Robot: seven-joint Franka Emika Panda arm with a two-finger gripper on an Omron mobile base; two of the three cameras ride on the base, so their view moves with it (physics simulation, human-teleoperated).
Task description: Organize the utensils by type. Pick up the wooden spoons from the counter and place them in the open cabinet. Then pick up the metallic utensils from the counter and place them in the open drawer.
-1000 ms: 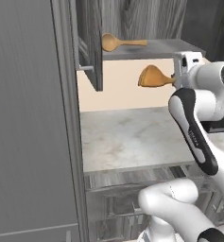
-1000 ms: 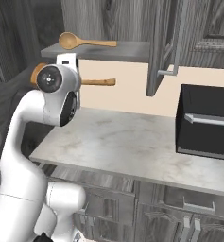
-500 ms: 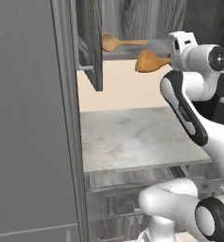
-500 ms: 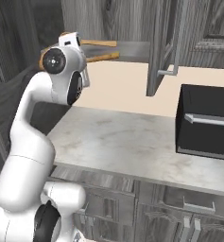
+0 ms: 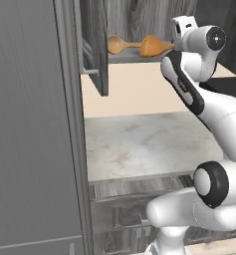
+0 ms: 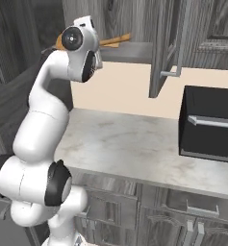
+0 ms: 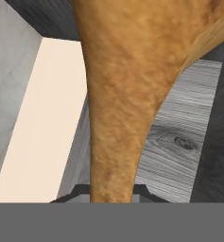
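Observation:
My gripper [image 7: 111, 194] is shut on a wooden spoon [image 7: 118, 94], whose orange-brown bowl [image 5: 152, 46] hangs at the front of the open cabinet's pale shelf [image 5: 134, 57]. The gripper [image 5: 175, 44] is just right of that bowl, its fingers hidden by the hand. A second wooden spoon [image 5: 117, 45] lies on the shelf, farther left. In the right base view the spoon handles [image 6: 116, 39] stick out past my hand above the shelf [image 6: 130, 50]. The marbled counter [image 5: 149, 144] lies below. The metallic utensils are out of view. A dark wood-grain drawer [image 5: 124, 191] seems to jut out under the counter's edge.
The cabinet door [image 5: 94, 45] stands open left of the shelf; in the right base view a door [image 6: 166, 43] hangs open with its handle outward. A black microwave [image 6: 211, 125] sits on the counter [image 6: 134, 144] at the right. A tall grey panel [image 5: 30, 124] walls the left side.
The arm has lifted the held wooden spoon from below the shelf up to shelf level and in toward the cabinet. The spoon on the shelf has not moved.

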